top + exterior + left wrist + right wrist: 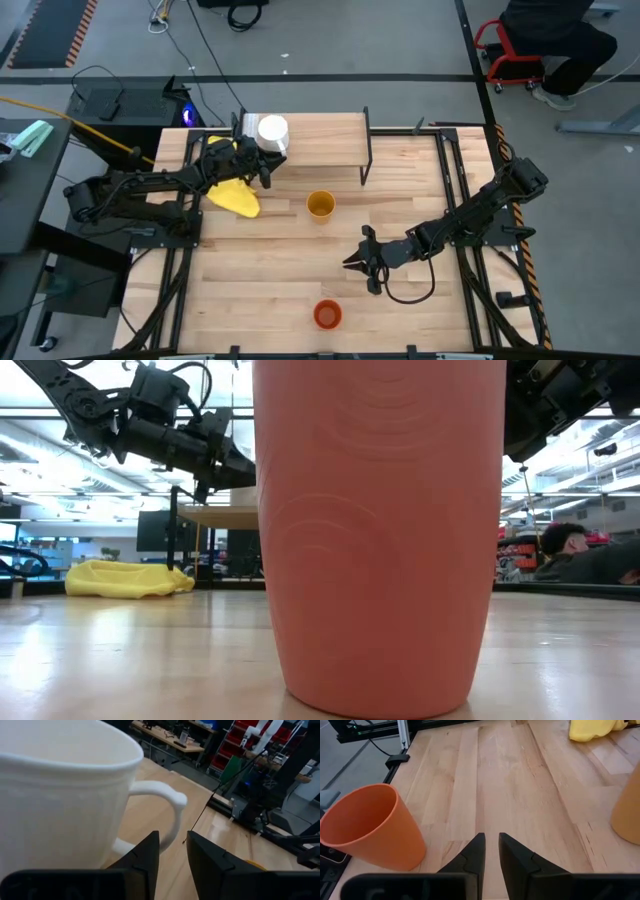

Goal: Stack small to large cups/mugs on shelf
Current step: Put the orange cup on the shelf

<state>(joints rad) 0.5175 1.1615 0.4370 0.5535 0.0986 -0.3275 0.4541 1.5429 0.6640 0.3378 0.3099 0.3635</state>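
The white mug [272, 131] stands upright on the left end of the shelf [320, 140], a light plank on thin black legs. My left gripper [172, 852] is open by a narrow gap, level with the mug's handle [172, 807] and just short of it. The yellow-orange cup [320, 205] stands on the table in front of the shelf. The orange-red cup [327, 314] stands near the table's near edge and fills the low view [380, 530]. My right gripper [491, 847] hovers over bare wood between these two cups, open by a narrow gap and holding nothing. My left gripper comes level at the mug from the table's left. One finger [147, 852] shows in front of the lower root of the handle [167, 837]. I cannot tell whether it touches. The mug stands on its base on the shelf top.
A crumpled yellow cloth [235, 192] lies on the table below the shelf's left end, under my left arm. Black frame rails run along the table's left and right sides. A person [550, 40] sits beyond the far right corner. Open wood lies between the cups.
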